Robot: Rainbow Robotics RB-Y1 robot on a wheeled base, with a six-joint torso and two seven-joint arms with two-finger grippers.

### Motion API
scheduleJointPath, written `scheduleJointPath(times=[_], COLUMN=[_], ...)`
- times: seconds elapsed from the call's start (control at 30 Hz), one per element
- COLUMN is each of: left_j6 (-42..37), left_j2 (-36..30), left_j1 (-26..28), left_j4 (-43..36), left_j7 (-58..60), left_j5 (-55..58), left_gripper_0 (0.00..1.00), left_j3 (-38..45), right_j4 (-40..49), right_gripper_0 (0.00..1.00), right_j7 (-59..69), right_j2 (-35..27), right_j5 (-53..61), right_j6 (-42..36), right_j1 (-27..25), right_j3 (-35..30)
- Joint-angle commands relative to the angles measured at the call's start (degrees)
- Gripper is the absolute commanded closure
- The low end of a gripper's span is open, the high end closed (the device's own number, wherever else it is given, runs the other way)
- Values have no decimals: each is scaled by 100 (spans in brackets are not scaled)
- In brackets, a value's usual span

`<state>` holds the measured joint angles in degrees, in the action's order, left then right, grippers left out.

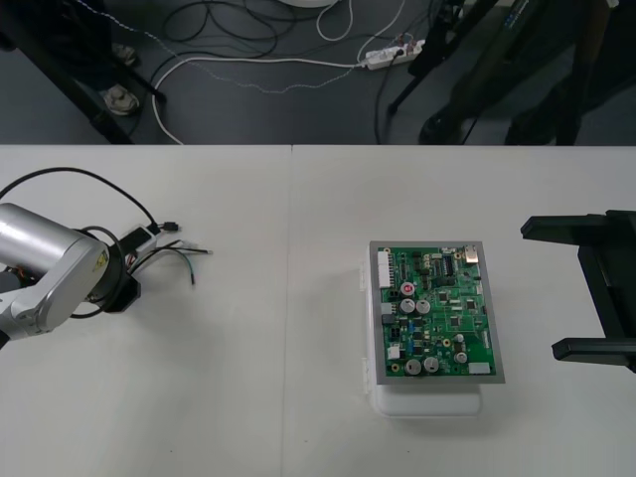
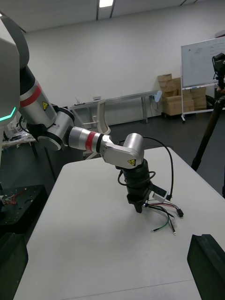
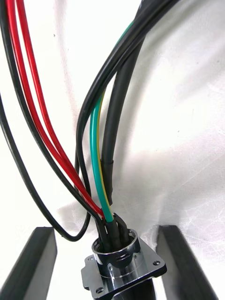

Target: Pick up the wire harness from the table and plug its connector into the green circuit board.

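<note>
While the front view gives the gaping right gripper [image 1: 540, 289], the wrist view adds the left gripper [image 3: 105, 230] spread astride the harness socket [image 3: 119, 262].

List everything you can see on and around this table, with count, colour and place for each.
circuit board: one, green, right half of the table, on its base.
base: one, white, under the board.
wire harness: one, red, black and green wires, left part of the table; its metal socket is at the left claw, its black plug lies on the table just past it.
table: one, light.
power strip: one, white, with cables, on the dark floor past the far edge.
left claw: one, black, down on the table, open astride the socket.
right claw: one, black, open, right of the board.
</note>
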<state>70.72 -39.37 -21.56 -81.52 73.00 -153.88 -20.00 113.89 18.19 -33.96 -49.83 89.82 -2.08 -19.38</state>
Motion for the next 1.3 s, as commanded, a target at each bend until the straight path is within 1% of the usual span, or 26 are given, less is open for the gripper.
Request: scheduleJointPath(times=[0.03,0.13,0.23,0.3,0.33,0.37,0.8,0.93,1.1,1.3], left_j6=[-23,-14,-23,-23,-14,-23,-23,-23,-23,-14], left_j2=[78,78,78,78,78,78,78,78,52,-54], left_j1=[-6,-15,-6,-6,-6,-15,-85,-155,-234,-269], left_j4=[4,4,4,4,4,4,-13,-22,-31,-347], left_j7=[-322,-322,-331,-348,-339,-348,-471,-717,-805,-849], left_j5=[-28,-20,-28,-28,-28,-28,86,103,376,640], left_gripper_0=[48,55,69,86,91,99,100,100,100,100], left_j3=[154,154,145,154,154,154,295,400,576,866], right_j4=[11,11,11,11,11,11,11,11,11,11], right_gripper_0=[0,0,0,0,0,0,0,0,0,0], right_j7=[369,369,369,369,369,369,369,369,369,369], right_j2=[56,56,56,56,56,56,56,56,56,56], right_j5=[79,79,79,79,79,79,79,79,79,79], right_j6=[18,18,18,18,18,18,18,18,18,18], right_j1=[102,102,102,102,102,102,102,102,102,102], right_j3=[-127,-127,-127,-127,-127,-127,-127,-127,-127,-127])
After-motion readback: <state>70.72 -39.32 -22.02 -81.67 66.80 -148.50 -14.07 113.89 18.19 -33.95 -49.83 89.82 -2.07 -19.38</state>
